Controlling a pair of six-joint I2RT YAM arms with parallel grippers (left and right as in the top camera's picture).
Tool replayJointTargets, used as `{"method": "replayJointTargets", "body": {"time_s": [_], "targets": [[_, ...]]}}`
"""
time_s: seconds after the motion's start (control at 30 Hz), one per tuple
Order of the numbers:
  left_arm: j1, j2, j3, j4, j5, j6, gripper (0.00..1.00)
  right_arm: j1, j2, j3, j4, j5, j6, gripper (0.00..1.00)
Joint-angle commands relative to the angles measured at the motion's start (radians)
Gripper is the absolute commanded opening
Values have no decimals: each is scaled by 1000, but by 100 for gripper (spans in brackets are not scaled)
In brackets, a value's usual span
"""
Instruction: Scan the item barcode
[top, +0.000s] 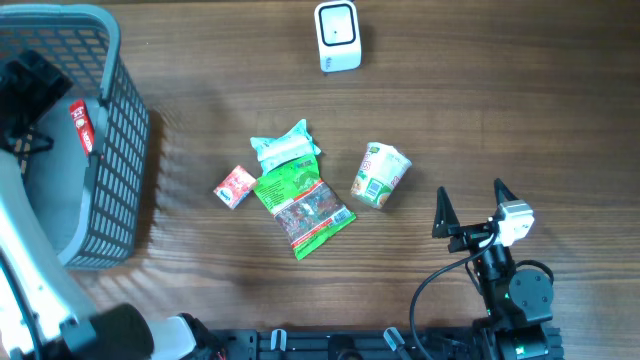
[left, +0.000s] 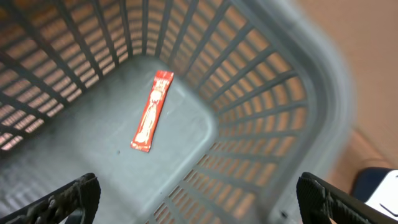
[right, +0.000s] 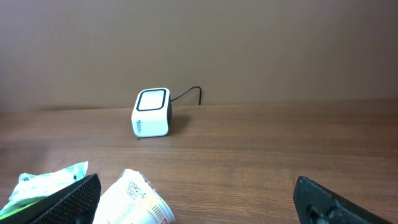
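Overhead: the scanner (top: 337, 36) is standing at the far edge of the desk (top: 520, 90). Nearer the robot than the scanner, four goods are lying in a loose cluster. A teal-and-white packet (top: 285, 147) is closest to the scanner and is touching a green snack bag (top: 303, 205) on its near side. A small red box (top: 235, 186) is just to the left of that bag, and a noodle cup (top: 381, 174) is on its side to the right. Far left of the scanner a grey basket (top: 125, 150) is sitting, with a red sachet (top: 81, 125) lying inside it. The left arm (top: 25, 260) is reaching over the basket. The right tool (top: 470, 195) is hanging well back from the scanner, on the near right — its fingers are spread, gripping nothing.

Left wrist: the left tool (left: 202, 202) is hovering above the basket (left: 280, 93) with its fingers wide apart and empty. The red sachet (left: 151, 111) is lying flat on the basket floor, clear of both fingers.

Right wrist: the scanner (right: 152, 112) is facing this camera from across the desk, its cable trailing behind it. The noodle cup (right: 140, 199) and the teal-and-white packet (right: 43, 183) are lying on the near side of it — the right tool (right: 199, 202) is gaping open, touching neither.
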Motion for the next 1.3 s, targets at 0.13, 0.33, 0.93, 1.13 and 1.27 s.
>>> {"method": "replayJointTargets", "body": {"time_s": [0.13,0.33,0.93,1.13,1.27], "targets": [[30,243,-22,3,-98,90,88,-2,-5,-1,5,15,-4,100],[39,445,-22,12,-67,90,62,-2,-5,-1,5,15,-4,99],[62,650,-136,214,-80,93,34,-2,-5,-1,5,15,-4,100],[62,568,-69,157,-28,76,4,-2,-5,-1,5,15,-4,100],[62,371,15,101,-33,-15,4,-2,-5,-1,5,15,-4,100]]}}
